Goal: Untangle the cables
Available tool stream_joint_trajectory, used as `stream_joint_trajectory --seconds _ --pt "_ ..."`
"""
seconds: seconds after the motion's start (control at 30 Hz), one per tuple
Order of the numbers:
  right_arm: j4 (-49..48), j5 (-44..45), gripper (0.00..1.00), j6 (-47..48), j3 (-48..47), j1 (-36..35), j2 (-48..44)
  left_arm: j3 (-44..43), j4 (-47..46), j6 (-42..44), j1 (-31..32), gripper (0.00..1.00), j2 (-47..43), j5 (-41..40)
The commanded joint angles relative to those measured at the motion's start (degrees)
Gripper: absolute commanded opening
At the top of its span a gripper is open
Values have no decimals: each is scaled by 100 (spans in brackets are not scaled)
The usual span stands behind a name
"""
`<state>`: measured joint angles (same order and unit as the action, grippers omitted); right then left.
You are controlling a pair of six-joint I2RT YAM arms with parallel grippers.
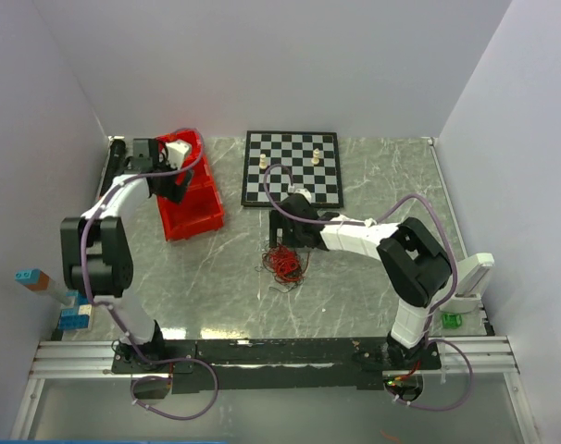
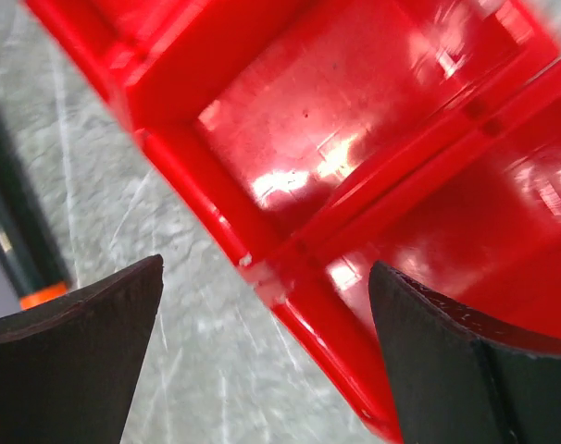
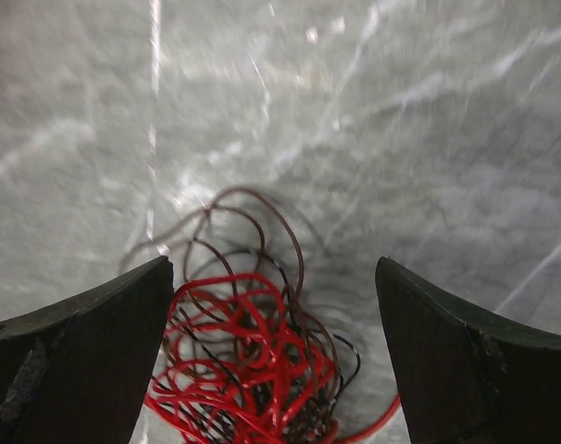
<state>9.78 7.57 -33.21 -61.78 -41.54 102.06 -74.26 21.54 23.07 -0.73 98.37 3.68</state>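
The cables [image 1: 284, 265] are a small tangle of thin red and dark wires lying on the marble table, a little left of centre. In the right wrist view the cables [image 3: 253, 365] lie between and just below my open fingers. My right gripper [image 1: 287, 242] hovers over the bundle's far edge, open and holding nothing. My left gripper [image 1: 174, 180] is far off at the back left, open and empty, over the near-left rim of a red bin [image 1: 193, 190]; the left wrist view shows the red bin [image 2: 355, 185] rim between the fingers.
A chessboard [image 1: 292, 167] with a few pale pieces lies at the back centre. Blue and brown blocks [image 1: 54, 296] stand at the left edge. A white holder [image 1: 470, 277] and a small green object [image 1: 452, 320] sit at the right edge.
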Motion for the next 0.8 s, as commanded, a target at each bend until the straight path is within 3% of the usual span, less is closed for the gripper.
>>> stream_joint_trajectory --seconds 0.0,0.07,0.23,0.47,0.6,0.77 --pt "-249 -300 95 -71 192 -100 -345 -378 -176 1058 38 97 463 -69" --pt "-231 -379 95 -54 175 -152 -336 -466 -194 1234 187 99 630 -87" --pt "-196 -607 92 -27 192 -311 -318 -862 403 1201 223 86 1000 325" --pt "-29 -896 90 60 350 -530 -599 112 351 1244 346 76 658 695" --pt "217 -1047 89 87 447 -688 -792 368 553 1209 372 62 684 853" --pt "252 -1153 89 60 816 -934 -1258 596 544 1165 442 55 544 941"
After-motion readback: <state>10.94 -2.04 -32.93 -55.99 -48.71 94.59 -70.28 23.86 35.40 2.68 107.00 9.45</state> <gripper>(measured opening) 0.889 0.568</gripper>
